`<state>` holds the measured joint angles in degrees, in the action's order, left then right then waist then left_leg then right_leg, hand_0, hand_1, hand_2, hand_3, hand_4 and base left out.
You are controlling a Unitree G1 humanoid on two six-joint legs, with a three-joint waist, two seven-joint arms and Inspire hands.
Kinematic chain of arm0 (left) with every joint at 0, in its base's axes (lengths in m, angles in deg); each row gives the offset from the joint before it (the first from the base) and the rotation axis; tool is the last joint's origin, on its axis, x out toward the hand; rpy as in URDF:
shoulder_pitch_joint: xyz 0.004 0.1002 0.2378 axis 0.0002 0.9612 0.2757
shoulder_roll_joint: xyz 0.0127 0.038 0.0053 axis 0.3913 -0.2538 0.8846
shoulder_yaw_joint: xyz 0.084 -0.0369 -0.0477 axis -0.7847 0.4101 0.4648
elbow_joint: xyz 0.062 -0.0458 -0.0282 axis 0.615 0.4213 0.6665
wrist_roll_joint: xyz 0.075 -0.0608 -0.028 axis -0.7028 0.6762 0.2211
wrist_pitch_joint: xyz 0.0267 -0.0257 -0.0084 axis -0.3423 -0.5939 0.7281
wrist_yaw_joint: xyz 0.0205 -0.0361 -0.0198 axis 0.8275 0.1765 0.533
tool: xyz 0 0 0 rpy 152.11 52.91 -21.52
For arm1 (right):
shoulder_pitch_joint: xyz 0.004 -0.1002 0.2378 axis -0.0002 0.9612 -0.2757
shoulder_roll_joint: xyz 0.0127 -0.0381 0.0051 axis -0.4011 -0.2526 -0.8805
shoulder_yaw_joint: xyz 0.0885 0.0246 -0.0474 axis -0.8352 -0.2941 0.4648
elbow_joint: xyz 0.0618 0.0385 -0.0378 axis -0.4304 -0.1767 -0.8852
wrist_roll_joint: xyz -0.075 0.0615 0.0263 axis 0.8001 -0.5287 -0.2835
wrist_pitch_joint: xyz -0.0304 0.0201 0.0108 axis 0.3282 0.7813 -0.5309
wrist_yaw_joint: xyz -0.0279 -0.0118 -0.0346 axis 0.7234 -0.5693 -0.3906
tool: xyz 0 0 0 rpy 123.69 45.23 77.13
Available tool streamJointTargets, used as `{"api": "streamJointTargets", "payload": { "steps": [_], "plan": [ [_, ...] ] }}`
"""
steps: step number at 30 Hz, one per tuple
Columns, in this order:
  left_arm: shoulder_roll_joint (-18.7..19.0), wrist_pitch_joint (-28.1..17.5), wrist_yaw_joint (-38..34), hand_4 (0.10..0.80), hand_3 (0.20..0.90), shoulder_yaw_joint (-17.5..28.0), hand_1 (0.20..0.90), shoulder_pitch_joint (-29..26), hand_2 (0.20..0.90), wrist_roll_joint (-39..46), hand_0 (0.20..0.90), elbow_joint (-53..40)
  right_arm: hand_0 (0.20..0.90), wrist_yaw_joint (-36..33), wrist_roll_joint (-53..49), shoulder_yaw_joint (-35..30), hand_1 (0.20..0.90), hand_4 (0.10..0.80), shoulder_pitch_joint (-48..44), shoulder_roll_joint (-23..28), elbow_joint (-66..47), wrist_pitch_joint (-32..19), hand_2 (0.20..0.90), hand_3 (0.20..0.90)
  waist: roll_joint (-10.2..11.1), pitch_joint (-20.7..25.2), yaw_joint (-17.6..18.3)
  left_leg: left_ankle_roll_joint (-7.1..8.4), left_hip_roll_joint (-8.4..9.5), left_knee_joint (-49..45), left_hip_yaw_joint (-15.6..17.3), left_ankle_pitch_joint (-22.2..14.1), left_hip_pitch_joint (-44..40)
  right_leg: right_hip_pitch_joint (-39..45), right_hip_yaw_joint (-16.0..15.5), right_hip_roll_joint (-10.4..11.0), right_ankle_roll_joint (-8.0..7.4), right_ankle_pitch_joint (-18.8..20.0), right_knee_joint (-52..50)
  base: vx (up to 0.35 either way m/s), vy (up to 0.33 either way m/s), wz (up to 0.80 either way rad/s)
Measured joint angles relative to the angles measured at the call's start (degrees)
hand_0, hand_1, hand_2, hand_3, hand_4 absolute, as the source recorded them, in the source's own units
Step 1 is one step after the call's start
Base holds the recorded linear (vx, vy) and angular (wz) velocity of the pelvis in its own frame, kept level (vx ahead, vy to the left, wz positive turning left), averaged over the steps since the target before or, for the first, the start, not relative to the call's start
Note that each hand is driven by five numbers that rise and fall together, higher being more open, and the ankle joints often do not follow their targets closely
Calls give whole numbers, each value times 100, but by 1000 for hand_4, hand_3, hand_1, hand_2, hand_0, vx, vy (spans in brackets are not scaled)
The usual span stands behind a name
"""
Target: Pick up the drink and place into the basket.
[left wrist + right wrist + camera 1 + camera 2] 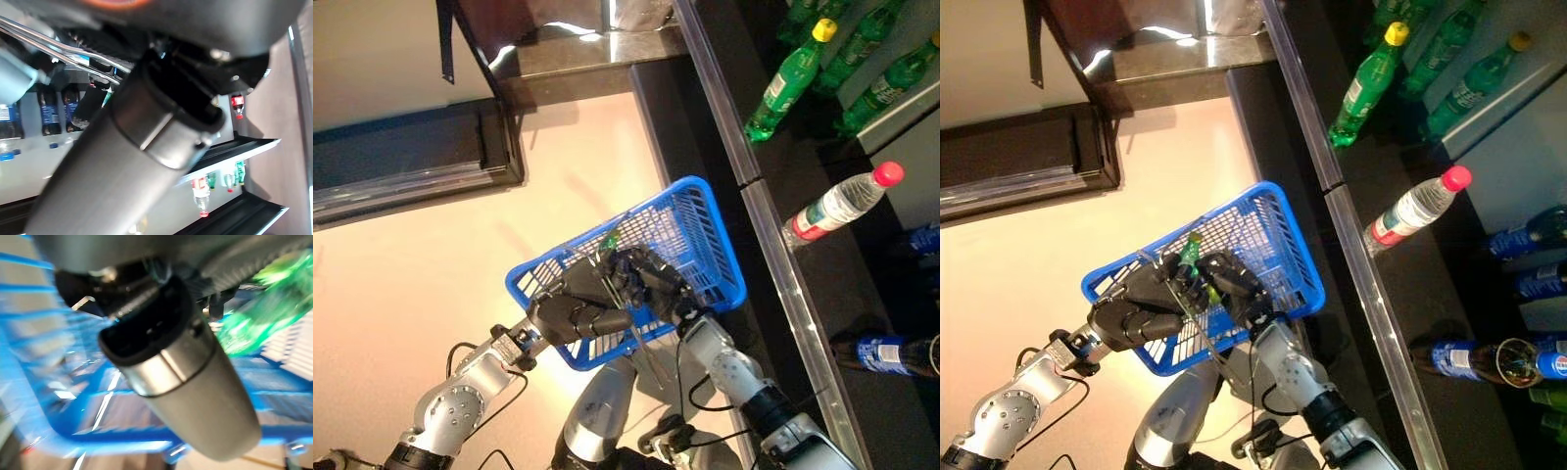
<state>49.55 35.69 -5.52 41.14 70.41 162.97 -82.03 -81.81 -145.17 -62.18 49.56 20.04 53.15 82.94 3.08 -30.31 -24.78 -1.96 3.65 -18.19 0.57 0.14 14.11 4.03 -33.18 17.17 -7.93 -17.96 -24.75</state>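
My left hand holds up a blue wire basket over the pale floor, its fingers curled round the metal handle. My right hand is down inside the basket, its fingers spread open beside a green drink bottle. The bottle's green cap and neck stick out past the hand towards the basket's left rim. In the right wrist view the green bottle shows just beyond the hand, over the blue mesh.
A dark shelf unit with a metal front rail runs along the right. It carries green bottles, a clear bottle with a red cap and dark blue-labelled bottles. A dark cabinet base stands at the upper left.
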Motion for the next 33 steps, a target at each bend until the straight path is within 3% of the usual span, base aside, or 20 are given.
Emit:
{"api": "streamJointTargets", "payload": {
  "steps": [4, 10, 18, 22, 28, 30, 33],
  "plan": [
    [-99, -75, 0, 100, 200, 242, 300, 182, 300, 42, 300, 53, 900, 80, 95, -476, 900, 800, 328, 165, -196, -150, 900, 900, 126, 1, 33, 15, -65, 1, 43, -10, -60, 49, 57, -65, 21, 33, 62, 19, -41, -8],
    [-207, -403, -130, 100, 200, 71, 300, 159, 300, -10, 300, 112, 900, 317, 93, -255, 900, 800, 501, 118, -365, -152, 900, 900, 237, -5, 208, 91, -187, -112, 91, -81, -127, 131, 141, -173, 77, 72, 91, 44, -38, -10],
    [-624, -1605, -1276, 100, 200, -383, 300, -73, 300, -336, 300, 643, 900, 1373, 73, 86, 900, 800, 830, 272, -1028, 166, 900, 900, 377, 30, 853, 86, -568, -72, 724, -101, -372, 83, 569, -266, 181, 209, 81, 3, 14, -29],
    [-810, -1853, -1814, 100, 200, -459, 300, -76, 300, -465, 300, 857, 900, 1869, 104, 381, 900, 800, 1012, 387, -1094, 533, 900, 900, 384, 35, 957, 106, -619, 51, 918, -84, -504, 51, 711, -253, 168, 252, 107, -8, -16, -26],
    [-1188, -1962, -2448, 100, 200, -454, 300, -67, 300, -633, 300, 1100, 900, 2291, 326, 104, 900, 800, 1217, 442, -1092, 763, 900, 900, 480, 97, 1020, 122, -665, 468, 1056, 134, -690, 69, 796, -375, 184, 411, 442, -58, -31, -14],
    [-1295, -1948, -2205, 100, 200, -149, 300, 142, 300, -345, 300, 1310, 900, 2696, 497, -99, 900, 800, 1330, 411, -1089, 1003, 900, 900, 518, 123, 1157, 157, -694, 617, 1142, 167, -781, 112, 862, -434, 189, 479, 604, -52, -10, -24],
    [-1791, -1483, -1344, 100, 200, 1157, 300, 909, 300, 337, 300, 1876, 900, 3536, 784, -780, 900, 800, 2071, 398, -1243, 1239, 900, 900, 596, 198, 1309, 206, -695, 921, 1187, 215, -1018, 325, 888, -534, 182, 570, 966, -40, -96, -12]
  ]
}}
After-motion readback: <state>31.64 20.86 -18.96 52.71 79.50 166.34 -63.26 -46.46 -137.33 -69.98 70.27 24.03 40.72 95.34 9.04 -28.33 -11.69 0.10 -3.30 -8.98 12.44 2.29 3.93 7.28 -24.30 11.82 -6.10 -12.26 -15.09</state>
